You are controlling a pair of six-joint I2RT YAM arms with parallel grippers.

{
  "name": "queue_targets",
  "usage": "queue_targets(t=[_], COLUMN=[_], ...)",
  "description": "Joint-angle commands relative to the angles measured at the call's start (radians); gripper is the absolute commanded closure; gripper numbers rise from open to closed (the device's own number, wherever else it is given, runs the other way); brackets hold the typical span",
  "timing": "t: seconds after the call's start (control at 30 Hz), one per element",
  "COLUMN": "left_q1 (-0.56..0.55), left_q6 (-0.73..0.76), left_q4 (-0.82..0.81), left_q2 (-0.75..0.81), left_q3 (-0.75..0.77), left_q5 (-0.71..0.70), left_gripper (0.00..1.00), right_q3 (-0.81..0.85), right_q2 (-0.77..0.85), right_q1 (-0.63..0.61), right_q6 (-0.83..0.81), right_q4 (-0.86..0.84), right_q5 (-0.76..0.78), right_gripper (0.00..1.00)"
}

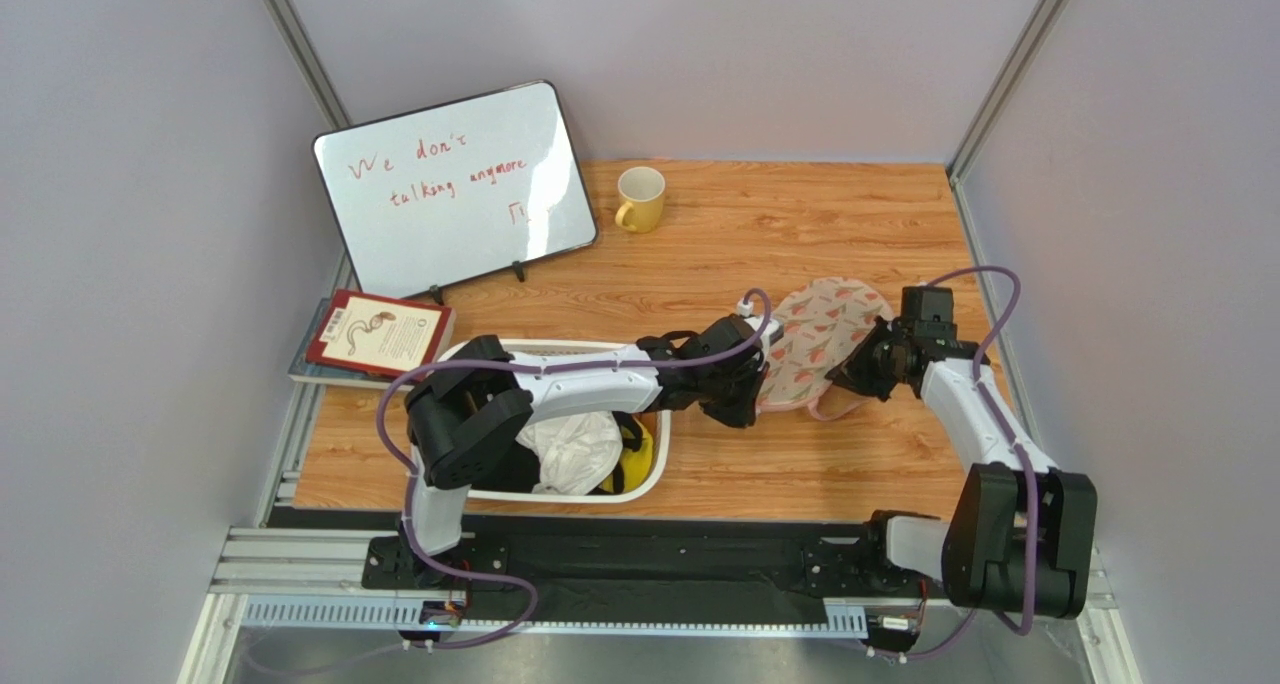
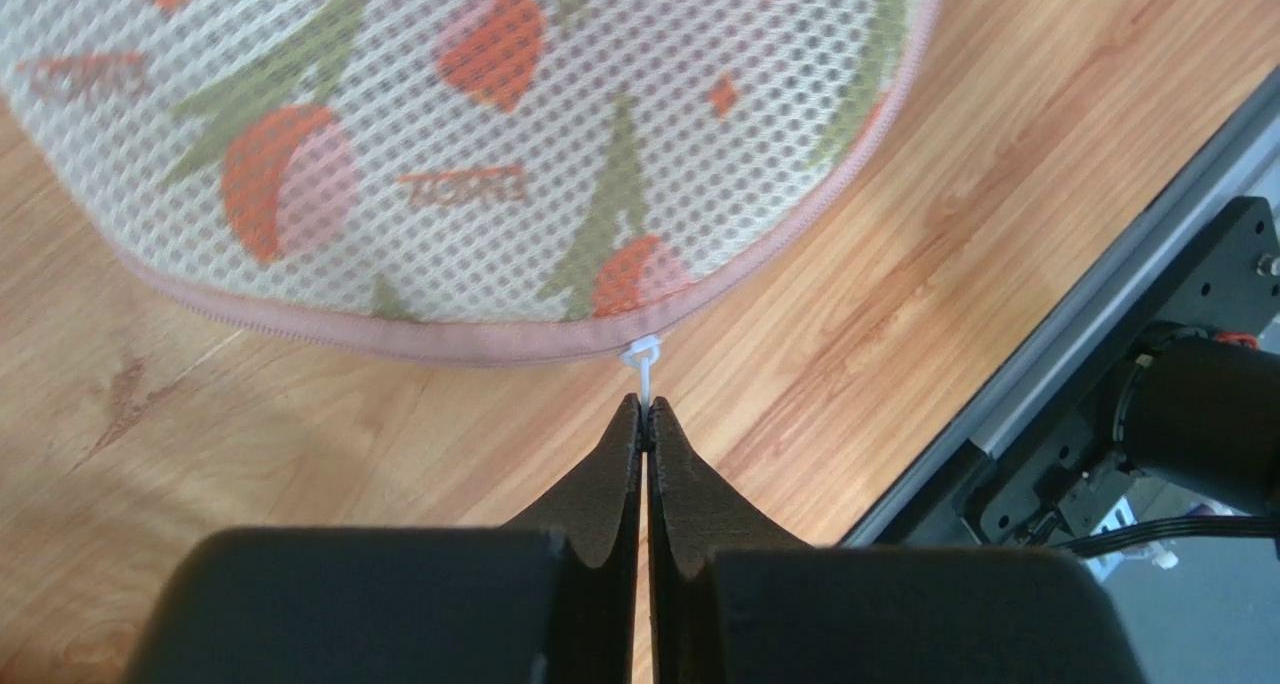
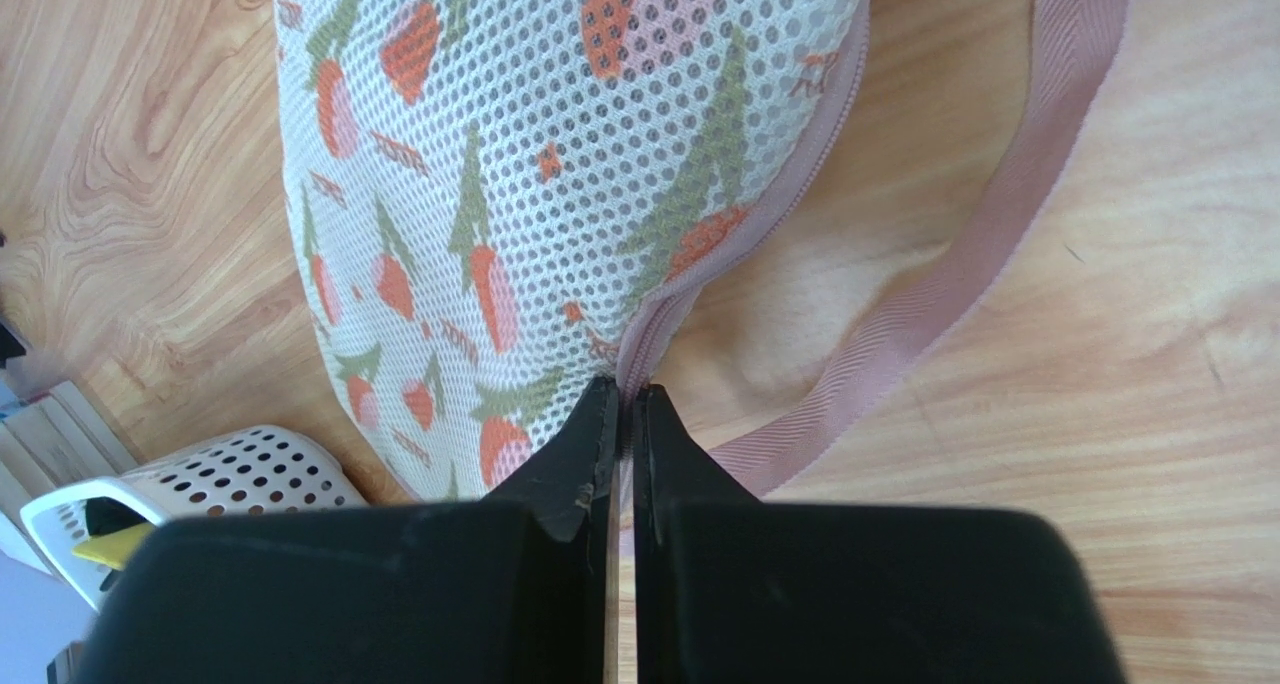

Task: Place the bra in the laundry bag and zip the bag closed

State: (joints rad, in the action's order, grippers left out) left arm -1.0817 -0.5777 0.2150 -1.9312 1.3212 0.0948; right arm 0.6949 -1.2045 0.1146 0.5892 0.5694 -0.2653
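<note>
The laundry bag point(image 1: 819, 339), a cream mesh pouch with pink-and-green print, lies on the wooden table between my two grippers. My left gripper point(image 2: 646, 404) is shut on the bag's small white zip pull point(image 2: 642, 362) at its pink zip edging. My right gripper point(image 3: 624, 389) is shut on the pink edging of the bag point(image 3: 571, 159) at the other side. The bag's pink loop point(image 3: 977, 234) lies on the wood beside it. The bra is not in view; I cannot tell whether it is inside the bag.
A white slotted basket point(image 1: 649, 482) holding white and yellow garments stands at the near left, under my left arm. A whiteboard point(image 1: 451, 189), a yellow mug point(image 1: 640, 198) and a book point(image 1: 373, 335) sit further back and left.
</note>
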Motion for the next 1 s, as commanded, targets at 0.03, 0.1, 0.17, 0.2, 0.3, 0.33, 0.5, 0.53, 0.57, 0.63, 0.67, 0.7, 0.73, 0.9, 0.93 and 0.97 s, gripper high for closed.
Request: queue_targets(t=[0.03,0.1,0.17,0.2,0.3,0.33,0.5,0.53,0.57,0.63,0.67,0.7,0.73,0.9,0.93,0.97], left_q1=[-0.052,-0.052,-0.052,-0.052,-0.046,-0.044,-0.026,-0.024,-0.023,-0.023,-0.023,-0.023,-0.023,-0.023,-0.023,-0.023], left_q6=[0.042,0.03,0.029,0.029,0.027,0.024,0.013,0.012,0.012,0.012,0.01,0.007,0.006,-0.005,-0.005,-0.005], left_q4=[0.032,0.024,0.024,0.03,0.035,0.037,0.027,0.024,0.023,0.023,0.021,0.02,0.018,0.015,0.014,0.012], left_q2=[-0.046,-0.074,-0.084,-0.092,-0.104,-0.107,-0.115,-0.115,-0.115,-0.117,-0.118,-0.118,-0.118,-0.112,-0.111,-0.111], left_q3=[0.163,0.196,0.236,0.259,0.282,0.285,0.277,0.274,0.273,0.269,0.268,0.269,0.268,0.268,0.266,0.263], left_q5=[0.046,0.069,0.071,0.069,0.066,0.068,0.075,0.077,0.079,0.08,0.08,0.083,0.086,0.098,0.1,0.102], left_gripper=[1.0,1.0,1.0,1.0,1.0,1.0,1.0,1.0,1.0,1.0,1.0,1.0,1.0,1.0,1.0,1.0], right_q3=[0.101,0.133,0.187,0.201,0.203,0.193,0.091,0.072,0.052,0.009,-0.004,-0.035,-0.046,-0.081,-0.083,-0.08], right_q2=[-0.073,-0.113,-0.151,-0.162,-0.147,-0.13,0.032,0.078,0.1,0.163,0.181,0.198,0.219,0.234,0.23,0.227], right_q1=[-0.062,-0.085,-0.098,-0.099,-0.099,-0.098,-0.098,-0.098,-0.098,-0.096,-0.098,-0.098,-0.099,-0.098,-0.099,-0.099], right_q6=[-0.003,-0.012,-0.045,-0.052,-0.063,-0.062,-0.031,-0.028,-0.025,-0.006,0.001,0.021,0.03,0.066,0.067,0.066], right_q4=[-0.088,-0.082,-0.045,-0.025,0.039,0.055,0.144,0.149,0.147,0.13,0.113,0.092,0.064,0.004,-0.003,-0.003], right_q5=[-0.02,-0.023,-0.032,-0.034,-0.002,0.021,0.061,0.042,0.026,-0.008,-0.024,-0.043,-0.06,-0.091,-0.097,-0.098], right_gripper=[0.96,0.95,0.86,0.81,0.62,0.59,0.43,0.42,0.42,0.43,0.43,0.43,0.46,0.59,0.62,0.63])
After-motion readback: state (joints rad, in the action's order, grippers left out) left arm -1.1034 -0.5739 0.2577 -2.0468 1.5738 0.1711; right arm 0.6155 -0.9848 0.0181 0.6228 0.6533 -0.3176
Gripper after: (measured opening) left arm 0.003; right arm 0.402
